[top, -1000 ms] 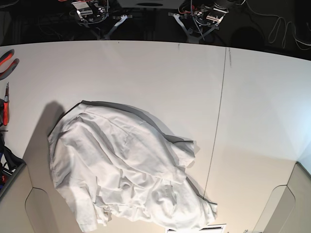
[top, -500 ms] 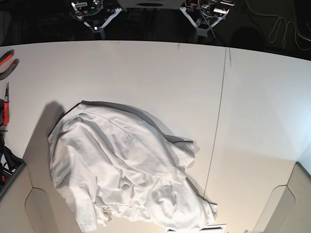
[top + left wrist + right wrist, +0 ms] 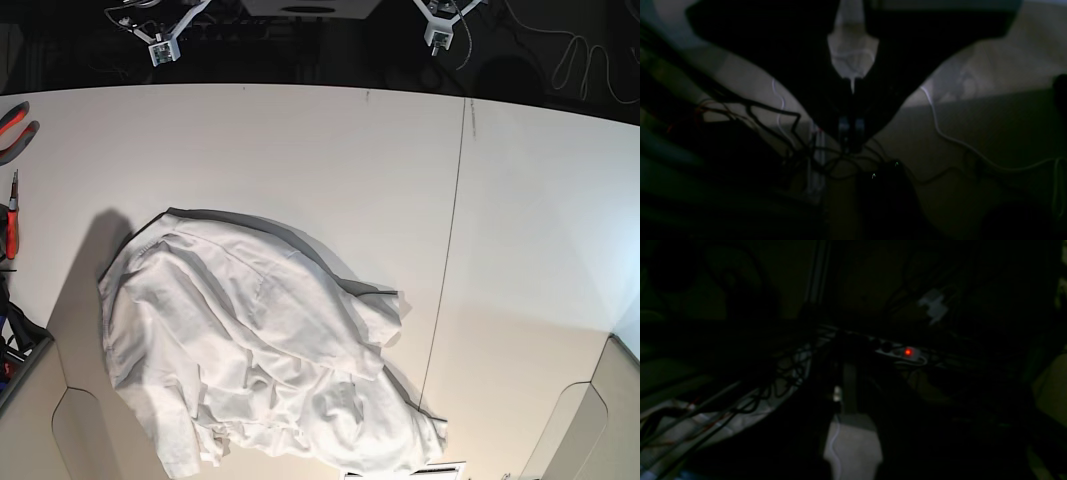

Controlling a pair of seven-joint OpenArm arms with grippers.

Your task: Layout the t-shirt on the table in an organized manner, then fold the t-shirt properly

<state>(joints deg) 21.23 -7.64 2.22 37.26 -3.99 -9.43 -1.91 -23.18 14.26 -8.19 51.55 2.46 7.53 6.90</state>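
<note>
One t-shirt point(image 3: 255, 350), white, soft, heavily wrinkled, bunched in a crumpled heap. Greyish hems visible along upper edge and lower right edge. Located on the table point(image 3: 330, 150), in the near-left area of the base view, left of the dark seam point(image 3: 447, 250); lower edge reaching the near border of that view. No contact with either gripper.

One table, cream-white, with rounded cut-outs at both near corners.

Two grippers, both at the far edge, well apart from the shirt: right gripper point(image 3: 165, 48) at upper left, left gripper point(image 3: 440, 32) at upper right. Jaw state: both shut; wrist views dark, also showing cables point(image 3: 940, 126) and one red light point(image 3: 908, 352).

Red-handled tools point(image 3: 12, 130) at the left edge, count unclear.
</note>
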